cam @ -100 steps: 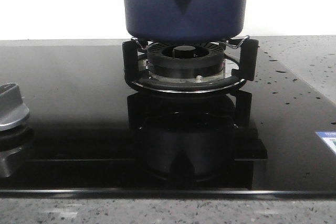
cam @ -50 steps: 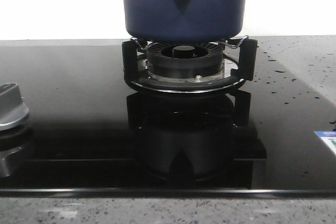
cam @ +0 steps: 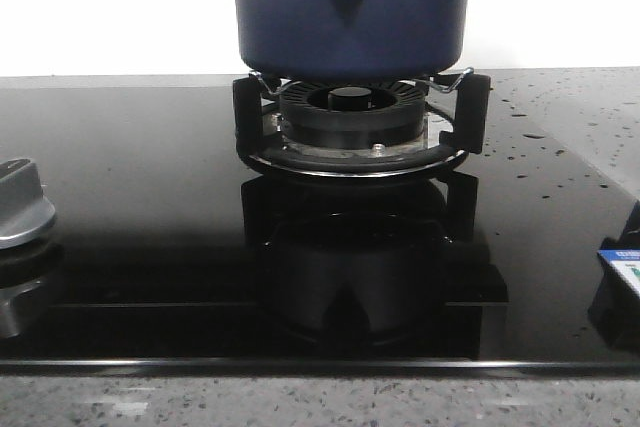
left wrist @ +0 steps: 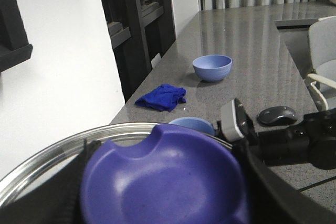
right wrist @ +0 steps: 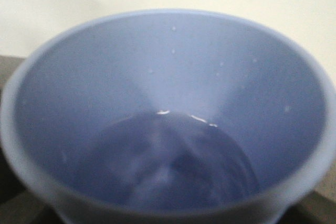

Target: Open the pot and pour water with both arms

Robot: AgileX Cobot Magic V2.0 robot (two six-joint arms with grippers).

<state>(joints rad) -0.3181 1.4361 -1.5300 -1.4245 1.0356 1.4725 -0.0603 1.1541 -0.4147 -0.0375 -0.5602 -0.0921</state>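
While the front view cuts off its rim, the pot is plainly placed: it stands at the centre back of a glossy black hob, resting on a wire pan support directly over the black ribbed burner ring. That seat keeps it level and steady for filling.

Going from left to right in this view:
- A silver control knob sits at the left edge, well apart from the pot.
- The dark blue pot shows its pointed handle mount and rivet in the middle.
- Water droplets speckle the glass to the right.
- A white and blue sticker lies at the far right edge, with an indistinct dark shape just below it.

From the left wrist camera, the left gripper appears clenched on the lid. Dark fingers flank its large purple knob, and the steel rim hangs over a grey countertop. The lid seems to be held aside so the pot's mouth is free.

Beyond it on the counter lie a crumpled blue cloth, a blue bowl and a computer mouse. The right arm reaches in close by.

The right wrist camera is filled by a pale blue cup, tilted, with water pooled in it. It is probably being carried for the pour. The right gripper's fingers are hidden, so whether they are closed cannot be told.
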